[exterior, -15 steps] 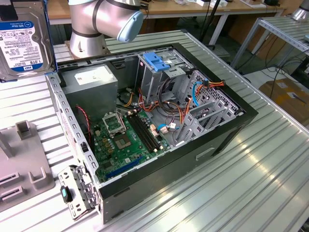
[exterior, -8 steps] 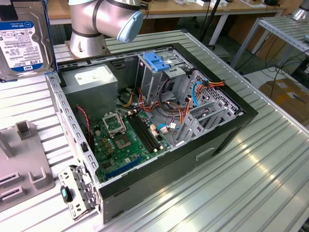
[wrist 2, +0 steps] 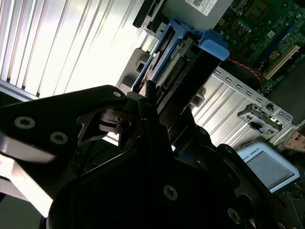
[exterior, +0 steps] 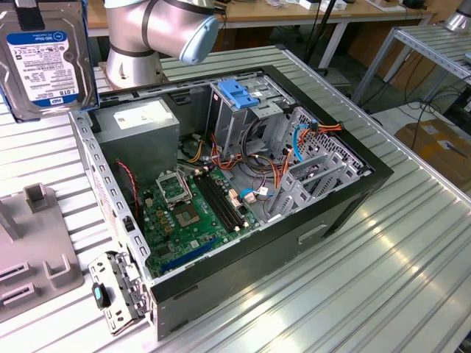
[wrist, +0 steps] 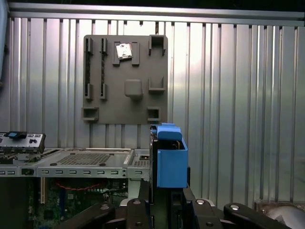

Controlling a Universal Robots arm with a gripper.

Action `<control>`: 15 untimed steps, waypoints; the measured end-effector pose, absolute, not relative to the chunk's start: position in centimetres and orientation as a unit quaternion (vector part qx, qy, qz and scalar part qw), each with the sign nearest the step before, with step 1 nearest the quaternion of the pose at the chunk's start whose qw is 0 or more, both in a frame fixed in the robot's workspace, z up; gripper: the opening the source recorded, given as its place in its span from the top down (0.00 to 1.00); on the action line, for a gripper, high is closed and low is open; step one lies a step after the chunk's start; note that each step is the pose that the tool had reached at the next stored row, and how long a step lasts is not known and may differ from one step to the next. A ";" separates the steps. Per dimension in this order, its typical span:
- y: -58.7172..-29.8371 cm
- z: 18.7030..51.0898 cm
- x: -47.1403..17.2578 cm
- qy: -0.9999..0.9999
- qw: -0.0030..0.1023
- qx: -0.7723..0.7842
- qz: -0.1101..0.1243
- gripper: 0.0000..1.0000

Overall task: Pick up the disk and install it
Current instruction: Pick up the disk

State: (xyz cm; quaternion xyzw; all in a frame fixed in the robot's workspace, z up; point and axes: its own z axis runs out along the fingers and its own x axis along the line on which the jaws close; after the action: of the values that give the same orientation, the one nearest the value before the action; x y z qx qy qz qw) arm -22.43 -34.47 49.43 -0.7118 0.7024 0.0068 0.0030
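Jaws clenched on the disk (wrist: pixel 170 160), holding it by its near end. In both wrist views the disk's long axis runs straight out from the jaws. It sits edge-on in the first wrist view, with its blue carrier rail (wrist 2: pixel 214 47) wrapping the far end.

Exterior view: the disk is held up off the desk (exterior: pixel 383 279), label face to camera, long axis near 12-to-6, at about 10 o'clock of the open computer case (exterior: pixel 335 209). The drive cage (exterior: pixel 243 121), topped with blue clips (exterior: pixel 237 92), stands inside the case toward 3 o'clock from the disk, well apart.

Judgement: pick made, install not yet.

First wrist view, past the disk: a grey fixture plate (wrist: pixel 126 107) lies flat on the ribbed desk
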 end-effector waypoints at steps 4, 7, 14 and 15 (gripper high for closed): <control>-34.5 49.4 -20.6 0.702 0.003 -0.712 0.007 0.65; -34.5 49.4 -19.5 0.702 0.003 -0.712 0.007 0.65; -34.5 49.4 -17.1 0.702 0.003 -0.712 0.007 0.65; -34.5 49.4 -16.8 0.702 0.003 -0.712 0.007 0.65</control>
State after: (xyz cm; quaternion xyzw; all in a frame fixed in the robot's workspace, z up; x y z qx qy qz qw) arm -16.76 -34.47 49.42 -0.7118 0.7024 0.0067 0.0031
